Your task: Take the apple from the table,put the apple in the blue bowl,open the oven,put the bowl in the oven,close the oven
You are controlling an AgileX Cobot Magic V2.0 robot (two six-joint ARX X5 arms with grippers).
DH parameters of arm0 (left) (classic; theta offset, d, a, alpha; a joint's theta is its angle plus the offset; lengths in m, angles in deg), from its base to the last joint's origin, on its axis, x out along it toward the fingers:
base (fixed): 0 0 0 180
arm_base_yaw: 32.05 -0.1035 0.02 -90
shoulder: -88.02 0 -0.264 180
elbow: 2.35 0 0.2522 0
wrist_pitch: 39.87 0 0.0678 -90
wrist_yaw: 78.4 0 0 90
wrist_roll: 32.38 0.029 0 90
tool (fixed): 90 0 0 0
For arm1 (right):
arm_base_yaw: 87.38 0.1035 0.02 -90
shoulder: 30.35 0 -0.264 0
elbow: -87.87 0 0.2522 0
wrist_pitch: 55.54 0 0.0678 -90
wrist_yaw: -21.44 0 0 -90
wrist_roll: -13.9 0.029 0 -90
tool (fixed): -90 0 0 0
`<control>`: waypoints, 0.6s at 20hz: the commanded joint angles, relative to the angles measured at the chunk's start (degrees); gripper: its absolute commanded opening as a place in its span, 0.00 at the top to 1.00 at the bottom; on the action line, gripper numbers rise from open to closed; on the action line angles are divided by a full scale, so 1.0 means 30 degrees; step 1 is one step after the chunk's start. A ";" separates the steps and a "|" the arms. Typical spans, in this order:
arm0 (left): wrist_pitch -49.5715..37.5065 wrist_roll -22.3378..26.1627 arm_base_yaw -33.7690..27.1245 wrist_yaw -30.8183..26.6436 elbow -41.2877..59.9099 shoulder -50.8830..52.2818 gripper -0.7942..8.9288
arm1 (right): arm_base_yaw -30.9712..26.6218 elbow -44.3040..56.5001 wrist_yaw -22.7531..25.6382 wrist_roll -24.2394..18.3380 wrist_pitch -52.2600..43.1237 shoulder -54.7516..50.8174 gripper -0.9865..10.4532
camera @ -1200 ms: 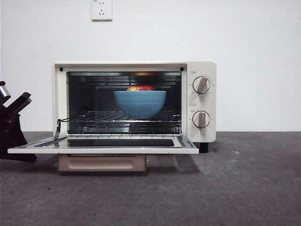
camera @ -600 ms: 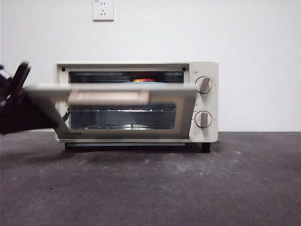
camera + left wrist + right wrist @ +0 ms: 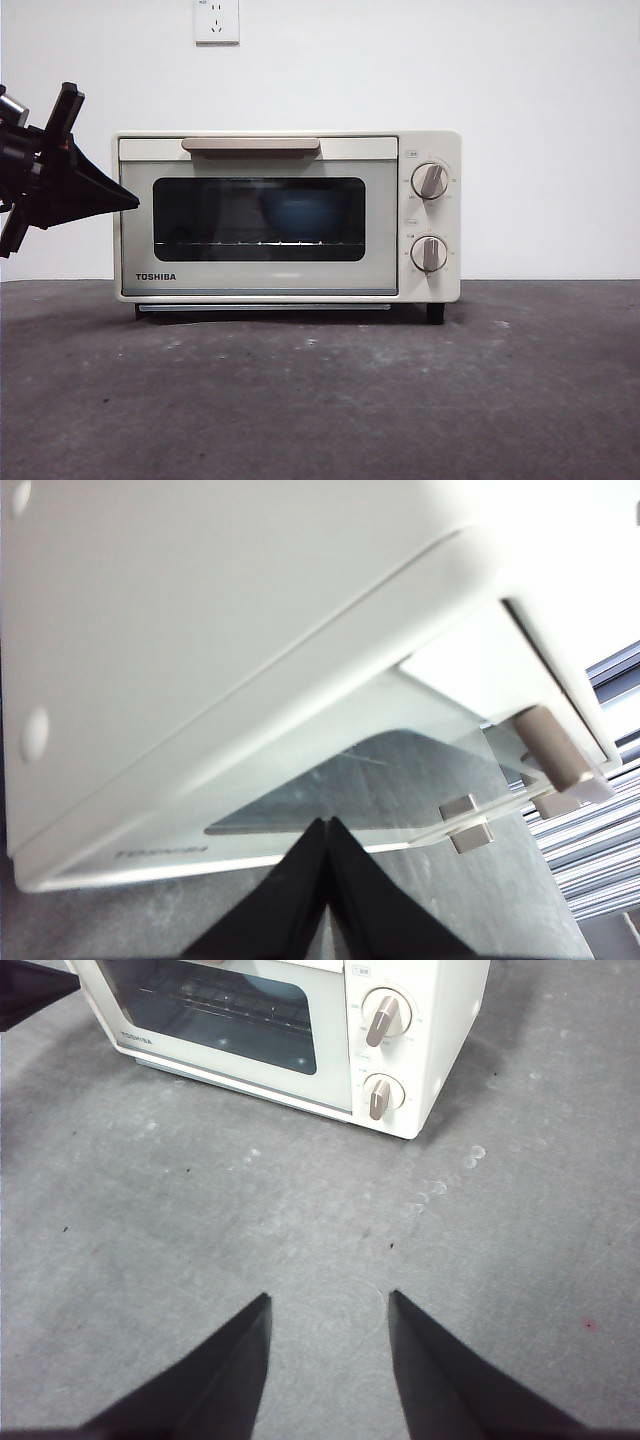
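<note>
The cream oven (image 3: 258,282) stands with its door closed and the beige handle (image 3: 250,146) up at the top. Through the dark glass the blue bowl (image 3: 300,212) shows dimly on the rack inside; the right wrist view also catches the bowl (image 3: 270,985) behind the window. The apple is hidden. My left gripper (image 3: 130,203) hovers just off the oven's left front corner, jaws shut with nothing between them; in the left wrist view its tip (image 3: 327,825) points at the door's lower edge. My right gripper (image 3: 328,1305) hangs open over the bare table (image 3: 300,1220).
Two grey knobs (image 3: 428,181) sit on the oven's right panel. A white wall with a socket (image 3: 216,20) stands behind. The dark speckled table (image 3: 400,400) stretches out in front of the oven.
The oven door swung up from fully open to closed, hiding the bowl and apple behind the glass. The left gripper rose beside the door and now sits by its left edge.
</note>
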 commanded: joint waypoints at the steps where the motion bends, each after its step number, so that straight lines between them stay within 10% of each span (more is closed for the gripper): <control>1: 0.0095 -0.0138 0.0000 0.0372 -0.0240 -0.0211 0.91 | 0.0182 -0.0109 0.0007 0.0219 -0.0175 0.0109 0.75; 12: 0.6812 0.3781 0.1217 -0.2543 -0.0240 0.3082 0.91 | 0.0182 -0.0102 0.0007 -0.0219 -0.0211 0.0109 0.75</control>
